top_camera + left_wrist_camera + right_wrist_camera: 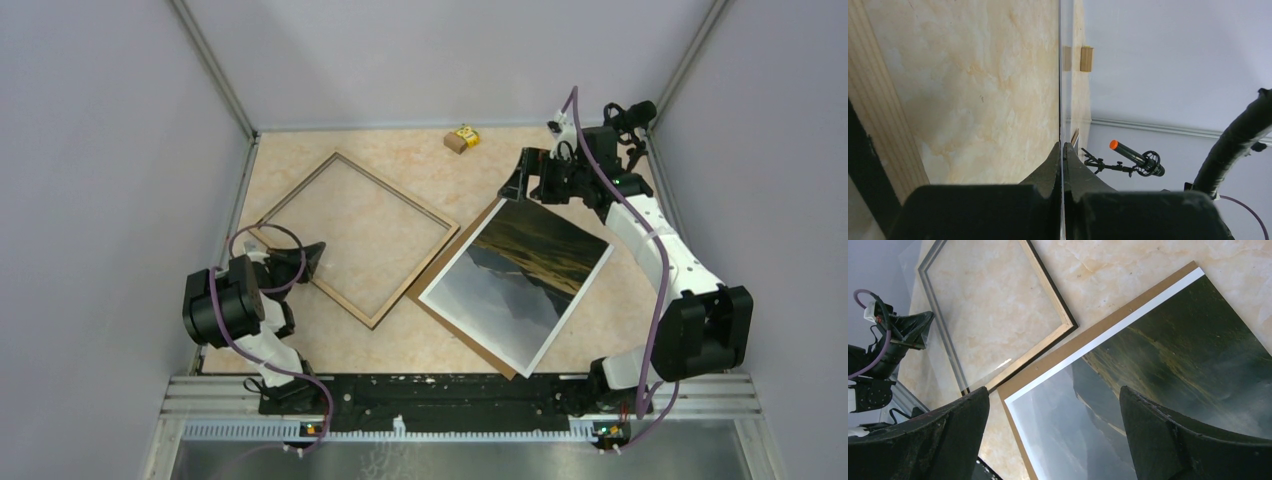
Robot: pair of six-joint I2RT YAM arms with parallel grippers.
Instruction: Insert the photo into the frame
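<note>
Grey walls close in a beige, marble-patterned counter (400, 160), with the two arms based at its near edge.

The frame (400, 192) lies left of centre, turned so that its corners point like a diamond. Its light-wood rim faces up and the counter shows through its opening.

The photo (515, 270) lies face up to the frame's right. It shows grey mountains beyond a dark, gold-streaked hillside inside a narrow white border. It rests on a brown board (1058, 357), which shows as a strip along the photo's left and near-left edges. The board's left corner is just beside the middle of the frame's near-right side, close enough that I cannot tell whether they touch. No part of the photo is inside the frame.

The left gripper (316, 256) is at the frame's near-left side. Its fingers (1050, 162) are pressed together on a thin clear pane (1060, 75), which runs edge-on between them in the left wrist view. In the right wrist view the pane spreads over the frame's opening and reaches past the rim on the left gripper's side. How far it stands off the frame I cannot tell.

The right gripper (530, 185) hovers over the photo's far corner. Its fingers are spread wide and hold nothing.

A small yellow and brown block (462, 138) sits at the far edge of the counter, well apart from everything else.
</note>
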